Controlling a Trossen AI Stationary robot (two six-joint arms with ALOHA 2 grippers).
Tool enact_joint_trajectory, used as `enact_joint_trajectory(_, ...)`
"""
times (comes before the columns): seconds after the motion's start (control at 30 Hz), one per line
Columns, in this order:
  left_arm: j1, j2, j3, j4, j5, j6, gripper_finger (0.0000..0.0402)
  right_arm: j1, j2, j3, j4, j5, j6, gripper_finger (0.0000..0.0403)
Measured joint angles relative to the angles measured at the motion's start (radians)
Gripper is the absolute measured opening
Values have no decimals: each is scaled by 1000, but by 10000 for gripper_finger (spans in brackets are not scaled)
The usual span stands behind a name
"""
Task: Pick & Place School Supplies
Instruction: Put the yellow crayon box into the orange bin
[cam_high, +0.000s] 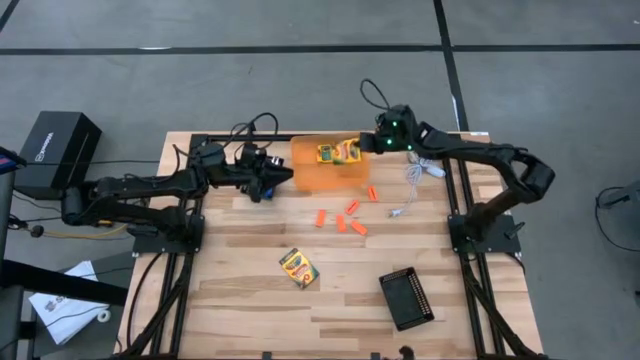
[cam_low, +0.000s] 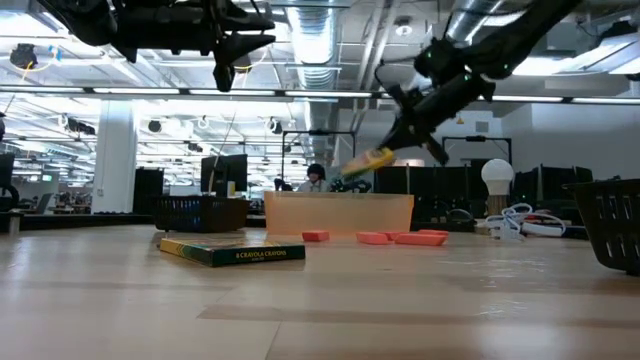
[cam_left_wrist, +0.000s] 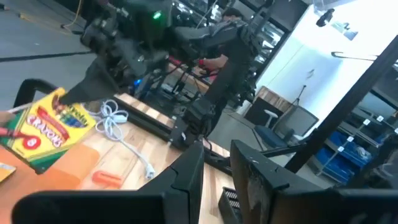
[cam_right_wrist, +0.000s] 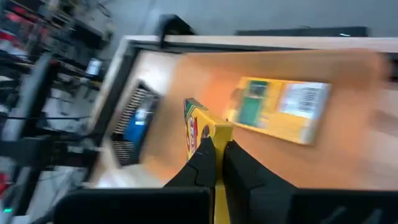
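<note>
above the orange bin (cam_high: 330, 172), toward twelve o'clock on the table, a crayon box (cam_right_wrist: 200, 134) hangs pinched by one narrow edge in the right gripper (cam_right_wrist: 219, 149); jaws clamped down hard on the thin card, almost no gap between them. low view shows the box tilted, clear of the bin's rim. a second crayon box (cam_right_wrist: 280, 110) already lies flat in the bin beneath.

handling, as i judge it: light thin cardboard, stiff along its length but easy to crush across the flat faces; glossy print, so slippery. an edge pinch holds, but the box can swing. best taken across the short width near the middle.

third crayon box (cam_high: 298, 267) lies flat on bare wood near the table's centre, about six o'clock from the bin. short orange sticks (cam_high: 348, 216) scattered between it and the bin, around five o'clock of the bin.

left gripper (cam_high: 268, 176) hovers at nine o'clock of the bin, just beside its wall, fingers part open, nothing in them.

outward: white cable (cam_high: 412, 180) at three o'clock of the bin; black ridged tray (cam_high: 406, 298) well apart toward five o'clock.
</note>
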Motion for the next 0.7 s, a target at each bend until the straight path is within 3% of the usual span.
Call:
enact_joint_trajectory(0.13,0,4,0,-2,-18,0,76,-62,57,15,12,-99,-48,25)
enact_joint_trajectory(0.23,-1,5,0,-1,-44,-1,76,-83,99,45,42,-183,-58,77)
enact_joint_trajectory(0.5,0,11,0,-1,-92,-22,76,-87,148,160,42,-250,-99,210)
enact_joint_trajectory(0.7,-1,11,0,-1,-121,-30,76,-80,123,252,43,-323,-96,232)
